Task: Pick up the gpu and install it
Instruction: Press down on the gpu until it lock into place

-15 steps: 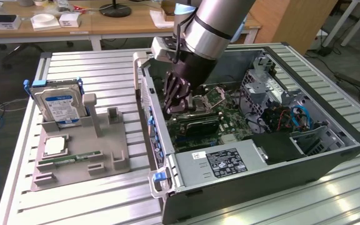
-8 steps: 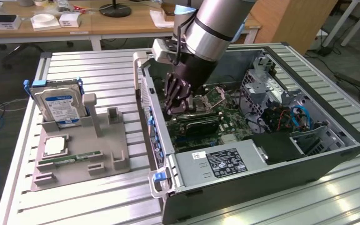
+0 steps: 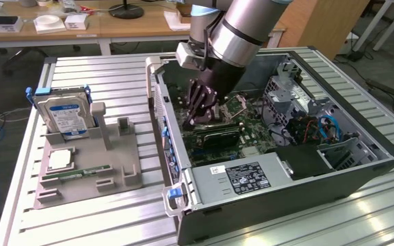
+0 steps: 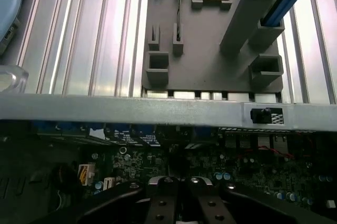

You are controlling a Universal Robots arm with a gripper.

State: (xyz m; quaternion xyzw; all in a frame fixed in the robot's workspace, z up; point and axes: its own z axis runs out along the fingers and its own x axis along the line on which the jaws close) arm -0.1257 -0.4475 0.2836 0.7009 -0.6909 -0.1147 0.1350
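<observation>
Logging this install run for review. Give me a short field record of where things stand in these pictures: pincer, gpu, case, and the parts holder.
pincer: shut, down inside the open case, over the motherboard
gpu: a dark card lies on the board just below the pincer; whether it is seated I cannot tell
case: lying on its side, side panel off
holder: gray tray at the exterior view's left of the case
on holder: hard drive upright, RAM stick, CPU
</observation>
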